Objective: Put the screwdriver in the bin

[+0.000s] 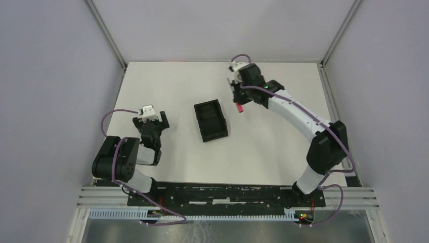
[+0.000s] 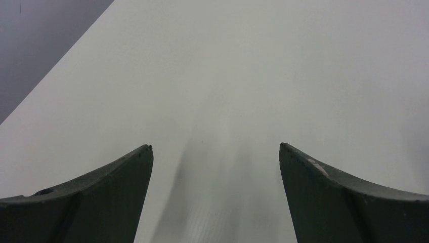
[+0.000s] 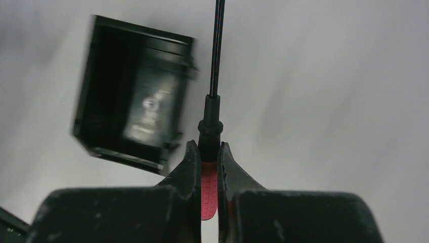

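Note:
My right gripper (image 1: 237, 99) is shut on the screwdriver (image 1: 240, 108), whose red handle pokes out below it, above the table to the right of the bin. In the right wrist view the gripper (image 3: 208, 148) clamps the red handle (image 3: 208, 190) and the thin black shaft (image 3: 217, 48) points away. The bin (image 1: 210, 120), a small black tray, lies at the table's middle; it shows blurred in the right wrist view (image 3: 132, 93), left of the shaft. My left gripper (image 1: 151, 118) is open and empty at the left; its fingers (image 2: 109, 195) frame only bare table.
The white table (image 1: 263, 147) is bounded by grey walls at left, right and back. A black rail (image 1: 222, 195) with the arm bases runs along the near edge.

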`<state>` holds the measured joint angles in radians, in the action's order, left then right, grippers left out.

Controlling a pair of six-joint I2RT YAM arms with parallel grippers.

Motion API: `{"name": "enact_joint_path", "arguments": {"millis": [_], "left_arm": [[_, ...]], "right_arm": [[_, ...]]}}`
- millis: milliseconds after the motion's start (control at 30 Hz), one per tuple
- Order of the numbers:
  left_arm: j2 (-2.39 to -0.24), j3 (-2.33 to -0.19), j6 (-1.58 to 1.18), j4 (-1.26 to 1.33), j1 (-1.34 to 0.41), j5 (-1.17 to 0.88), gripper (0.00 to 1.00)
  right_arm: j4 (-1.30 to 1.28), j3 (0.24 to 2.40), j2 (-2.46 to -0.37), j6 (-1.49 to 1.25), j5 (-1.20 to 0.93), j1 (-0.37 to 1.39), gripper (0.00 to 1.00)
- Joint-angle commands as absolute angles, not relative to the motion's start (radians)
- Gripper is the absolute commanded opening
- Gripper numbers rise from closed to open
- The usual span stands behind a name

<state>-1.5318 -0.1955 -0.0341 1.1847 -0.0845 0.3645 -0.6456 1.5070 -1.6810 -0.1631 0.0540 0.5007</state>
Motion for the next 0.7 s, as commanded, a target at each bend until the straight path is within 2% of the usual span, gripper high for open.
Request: {"name": "enact_joint_path", "arguments": {"millis": [0,267,500,667], "left_arm": [[-1.538,-0.212,-0.073,1.243,-0.081,0.371,1.0],[-1.537,-0.212,-0.073,1.242,-0.081,0.371,1.0],[-1.538,-0.212,-0.074,1.243,-0.081,0.371,1.0],[-1.538,-0.212,-0.073,1.243,-0.081,0.371,1.0]], "right_arm": [[-0.363,1.534,-1.726,-0.116,0.026,0.695,0.0],[-0.339,1.56,-1.875,0.03,0.131,0.821,0.0],[-0.327,1.534,-1.942,0.071,0.154,0.848,0.01],[-0.344,1.537,-1.957,0.057,0.149,0.85,0.36]]}}
